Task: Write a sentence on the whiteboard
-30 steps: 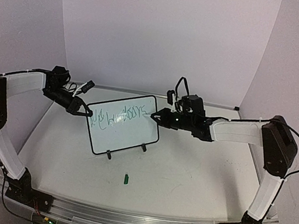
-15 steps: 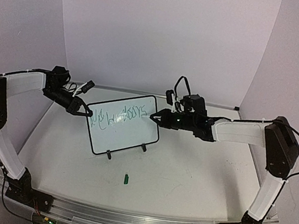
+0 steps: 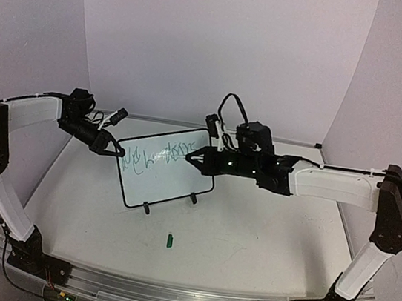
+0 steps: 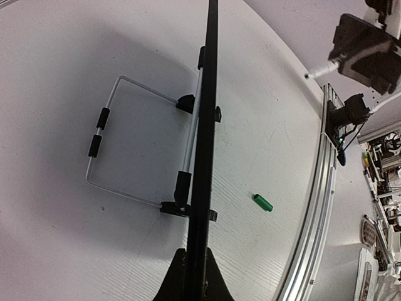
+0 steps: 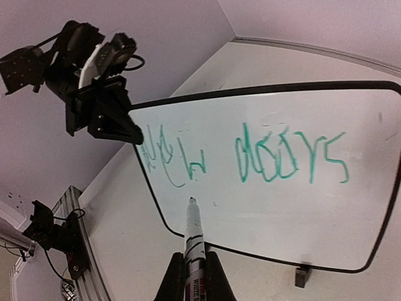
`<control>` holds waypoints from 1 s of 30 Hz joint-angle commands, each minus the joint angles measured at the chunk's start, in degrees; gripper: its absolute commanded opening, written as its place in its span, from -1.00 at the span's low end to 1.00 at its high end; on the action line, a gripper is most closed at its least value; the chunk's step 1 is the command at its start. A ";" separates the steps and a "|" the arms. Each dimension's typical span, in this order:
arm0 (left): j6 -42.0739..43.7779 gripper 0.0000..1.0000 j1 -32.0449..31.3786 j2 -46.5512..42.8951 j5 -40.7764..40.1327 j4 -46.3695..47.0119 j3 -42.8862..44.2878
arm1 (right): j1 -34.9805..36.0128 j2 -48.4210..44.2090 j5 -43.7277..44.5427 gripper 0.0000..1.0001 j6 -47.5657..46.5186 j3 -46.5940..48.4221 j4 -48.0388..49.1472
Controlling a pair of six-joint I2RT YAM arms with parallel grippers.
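Top external view: the whiteboard [image 3: 170, 184] stands on its feet near the middle of the table [image 3: 264, 234], tilted back, with the sentence [image 3: 162, 152] in green across its upper part. The left gripper [image 3: 115, 150] is at the board's upper left edge; the right gripper [image 3: 194, 159] reaches in from the right, in front of the board's face. A green cap [image 3: 170, 240] lies in front of the board, well apart from it. Left wrist view: the board shows edge-on, clamped between the clenched fingers [image 4: 172, 285]; a wire stand [image 4: 119, 144] props it from behind. Hazard: heavy pen pressure or a slackened clamp could pivot the board on its feet and distort the strokes. Right wrist view: the jaws are clenched on a marker [image 5: 193, 241], tip over the board just below the first word; contact cannot be confirmed. Hazard: a pass across the green letters would probably smear them. Clearance: the lower half of the board is bare and offers room for a further line. The black frame at the bottom and right marks the limit; a stroke past it leaves the surface.
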 commanded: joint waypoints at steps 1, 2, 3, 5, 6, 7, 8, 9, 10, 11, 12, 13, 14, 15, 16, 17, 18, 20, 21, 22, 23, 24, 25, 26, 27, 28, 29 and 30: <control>0.02 -1.00 0.08 -2.41 -7.15 1.50 0.23 | 4.81 4.53 2.03 -1.00 -1.09 5.22 1.14; -0.05 -1.00 0.08 -2.41 -7.17 1.50 0.22 | 5.47 5.77 1.93 -1.00 -0.78 5.99 1.72; -0.13 -1.00 0.07 -2.41 -7.17 1.50 0.21 | 6.03 7.04 1.75 -1.00 -0.43 6.74 2.32; -0.24 -1.00 0.08 -2.35 -7.24 1.40 0.24 | 6.80 9.48 1.27 -1.00 0.35 8.04 3.39; -0.27 -1.00 0.07 -2.31 -7.28 1.41 0.28 | 7.21 10.66 1.15 -1.00 0.59 8.79 3.82; -0.28 -1.00 0.05 -2.25 -7.33 1.39 0.31 | 7.53 11.67 1.09 -1.00 0.77 9.56 4.17; -0.28 -1.00 0.00 -2.21 -7.39 1.27 0.37 | 7.83 12.64 1.20 -1.00 0.83 10.09 4.27; -0.28 -1.00 0.01 -2.25 -7.42 1.27 0.39 | 8.08 13.47 1.48 -1.00 0.87 10.70 4.43; -0.28 -1.00 0.04 -2.25 -7.46 1.26 0.39 | 8.27 14.26 1.71 -1.00 0.88 11.23 4.56; -0.27 -1.00 0.05 -2.20 -7.49 1.26 0.39 | 8.39 15.05 1.94 -1.00 0.88 11.67 4.65; -0.23 -1.00 0.00 -2.12 -7.51 1.30 0.41 | 8.39 15.78 2.23 -1.00 0.91 11.98 4.68; -0.21 -1.00 0.00 -2.06 -7.52 1.30 0.47 | 8.43 16.29 2.49 -1.00 0.97 12.32 4.73; -0.26 -1.00 0.02 -2.01 -7.60 1.32 0.48 | 8.46 16.82 2.71 -1.00 1.02 12.51 4.81; -0.22 -1.00 0.00 -1.96 -7.61 1.27 0.54 | 8.46 17.23 2.93 -1.00 0.98 12.68 4.83; -0.24 -1.00 0.01 -1.99 -7.61 1.28 0.53 | 8.46 17.65 3.05 -1.00 0.97 12.76 4.83; -0.22 -1.00 0.02 -1.91 -7.61 1.25 0.49 | 8.45 18.05 2.91 -1.00 1.00 12.96 4.83; -0.24 -1.00 0.02 -1.84 -7.61 1.24 0.51 | 8.45 18.42 2.69 -1.00 1.03 13.08 4.83; -0.28 -1.00 0.00 -1.79 -7.63 1.24 0.56 | 8.46 19.16 2.22 -1.00 1.25 13.31 4.83; -0.28 -1.00 0.03 -1.75 -7.62 1.23 0.60 | 8.46 19.53 2.00 -1.00 1.39 13.48 4.80; -0.28 -1.00 0.04 -1.70 -7.61 1.21 0.63 | 8.46 19.93 1.80 -1.00 1.53 13.65 4.77; -0.28 -1.00 0.00 -1.64 -7.61 1.20 0.65 | 8.46 20.39 1.63 -1.00 1.64 13.83 4.75; -0.27 -1.00 0.00 -1.62 -7.61 1.23 0.65 | 8.46 20.76 1.43 -1.00 1.76 14.13 4.75; -0.27 -1.00 0.01 -1.61 -7.61 1.24 0.62 | 8.45 21.23 1.28 -1.00 1.89 14.47 4.74; -0.27 -1.00 0.00 -1.56 -7.61 1.22 0.65 | 8.46 21.65 1.13 -1.00 1.92 14.73 4.69; -0.27 -1.00 0.00 -1.55 -7.61 1.20 0.65 | 8.44 22.00 1.04 -1.00 2.04 14.94 4.67; -0.26 -1.00 0.00 -1.56 -7.63 1.21 0.65 | 8.45 22.32 0.97 -1.00 2.12 15.18 4.63; -0.23 -1.00 0.00 -1.57 -7.65 1.24 0.65 | 8.46 22.64 0.90 -1.00 2.16 15.44 4.58; -0.27 -1.00 0.00 -1.50 -7.64 1.24 0.65 | 8.45 22.96 0.87 -1.00 2.19 15.64 4.46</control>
